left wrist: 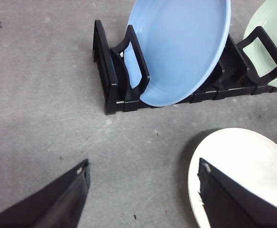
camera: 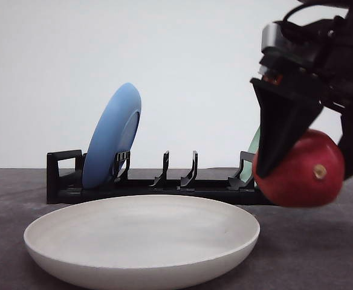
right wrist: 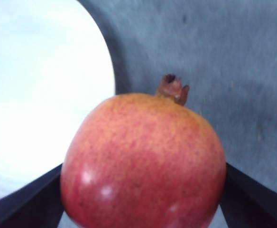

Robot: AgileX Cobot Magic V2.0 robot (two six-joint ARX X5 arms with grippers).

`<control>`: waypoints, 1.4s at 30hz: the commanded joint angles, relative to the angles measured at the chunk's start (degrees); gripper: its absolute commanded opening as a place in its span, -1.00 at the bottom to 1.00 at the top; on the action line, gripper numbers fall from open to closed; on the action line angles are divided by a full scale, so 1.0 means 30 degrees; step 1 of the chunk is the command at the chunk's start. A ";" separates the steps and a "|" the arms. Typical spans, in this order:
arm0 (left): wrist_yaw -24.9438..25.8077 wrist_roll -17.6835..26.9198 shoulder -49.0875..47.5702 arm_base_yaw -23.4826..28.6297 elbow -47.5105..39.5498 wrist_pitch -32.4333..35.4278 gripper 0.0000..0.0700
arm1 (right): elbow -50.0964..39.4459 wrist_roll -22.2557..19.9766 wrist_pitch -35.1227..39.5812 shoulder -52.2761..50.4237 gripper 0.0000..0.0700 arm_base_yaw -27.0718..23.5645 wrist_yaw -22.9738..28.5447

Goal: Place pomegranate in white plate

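Two black fingers of the right gripper (camera: pixel 306 151) pinch the pomegranate (camera: pixel 300 169) from either side, holding it in the air above the gray tabletop (camera: pixel 321 248), off the right rim of the white plate (camera: pixel 141 240) and not over its bowl. In the front view the fruit's small tan nub faces the camera and slightly right, so its stem-to-crown axis runs roughly level, front to back. In the right wrist view the pomegranate (right wrist: pixel 143 164) sits wedged between the gripper's fingers (right wrist: pixel 24 202), its dried brown crown pointing away from the wrist, with the white plate (right wrist: pixel 39 95) beside it below.

The white plate rests flat near the front edge of the tabletop. Behind it a black dish rack (camera: pixel 158 181) stands across the tabletop, a blue plate (camera: pixel 112 136) leaning upright in its left slots and a pale green plate (camera: pixel 255 145) at its right end, partly hidden by the gripper.

The left gripper (left wrist: pixel 141 183) hangs spread wide and holding nothing, one fingertip (left wrist: pixel 81 170) over bare tabletop, the other over the rim of the white plate (left wrist: pixel 243 147), with the dish rack (left wrist: pixel 111 71), blue plate (left wrist: pixel 181 47) and pale green plate (left wrist: pixel 273 28) beyond.
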 commanded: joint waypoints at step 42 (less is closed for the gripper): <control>0.0051 0.0185 0.0087 0.0000 0.0073 0.0138 0.24 | 0.0743 -0.1628 0.6562 0.5821 0.34 0.4410 0.0020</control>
